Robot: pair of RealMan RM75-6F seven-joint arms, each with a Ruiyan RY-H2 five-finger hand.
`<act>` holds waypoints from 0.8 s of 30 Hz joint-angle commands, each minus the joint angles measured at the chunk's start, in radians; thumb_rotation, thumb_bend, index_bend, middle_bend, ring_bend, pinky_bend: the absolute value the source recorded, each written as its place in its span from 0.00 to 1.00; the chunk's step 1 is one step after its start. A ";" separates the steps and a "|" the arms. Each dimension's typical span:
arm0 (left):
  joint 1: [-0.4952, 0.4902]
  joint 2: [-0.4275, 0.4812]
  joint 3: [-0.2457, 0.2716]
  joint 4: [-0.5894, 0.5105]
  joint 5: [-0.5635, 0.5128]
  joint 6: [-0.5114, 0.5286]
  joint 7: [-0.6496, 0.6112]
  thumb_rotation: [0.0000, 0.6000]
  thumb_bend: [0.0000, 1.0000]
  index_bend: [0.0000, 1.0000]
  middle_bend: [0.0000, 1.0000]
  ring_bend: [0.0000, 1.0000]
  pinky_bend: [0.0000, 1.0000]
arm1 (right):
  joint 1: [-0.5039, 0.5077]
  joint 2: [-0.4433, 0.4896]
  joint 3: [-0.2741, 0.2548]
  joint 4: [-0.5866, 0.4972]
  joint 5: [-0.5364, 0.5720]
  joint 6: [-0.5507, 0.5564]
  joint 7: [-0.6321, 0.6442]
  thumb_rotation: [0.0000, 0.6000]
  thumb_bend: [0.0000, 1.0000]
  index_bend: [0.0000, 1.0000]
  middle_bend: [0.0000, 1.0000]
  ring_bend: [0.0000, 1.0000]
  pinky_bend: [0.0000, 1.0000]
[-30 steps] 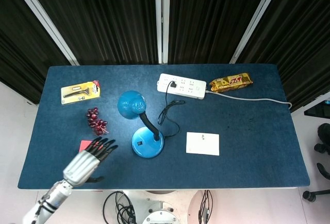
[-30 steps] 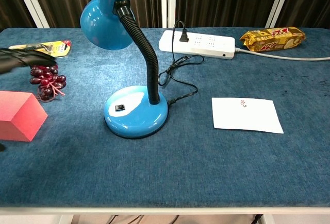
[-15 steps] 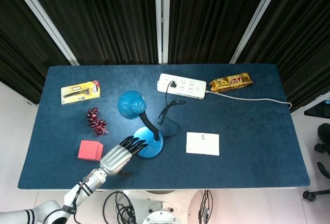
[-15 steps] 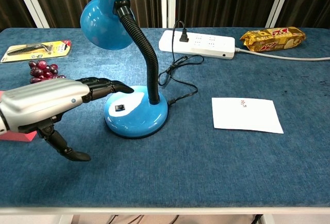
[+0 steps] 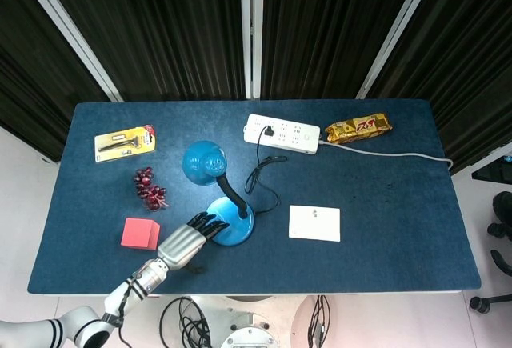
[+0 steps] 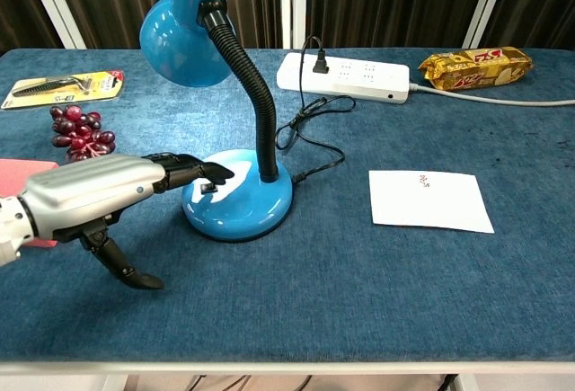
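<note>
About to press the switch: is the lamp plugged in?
Plugged in: the lamp cord's plug sits in the power strip. The left hand reaches over the base by the switch.

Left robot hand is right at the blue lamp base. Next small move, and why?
Probably ease the left robot hand slightly forward and down so a fingertip lands on the small black switch on the blue desk lamp's round base. The fingertips hang just above the switch, seemingly without pressing it.
</note>
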 commanded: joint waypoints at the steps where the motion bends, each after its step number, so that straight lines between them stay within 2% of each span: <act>1: -0.004 -0.005 0.004 0.012 -0.007 0.000 0.007 1.00 0.09 0.02 0.09 0.00 0.00 | 0.000 0.001 0.001 -0.001 0.001 0.001 -0.001 1.00 0.19 0.00 0.00 0.00 0.00; 24: -0.011 0.002 0.030 0.019 -0.027 0.025 -0.005 1.00 0.09 0.02 0.11 0.00 0.00 | -0.005 -0.007 -0.003 0.003 0.002 0.000 -0.009 1.00 0.19 0.00 0.00 0.00 0.00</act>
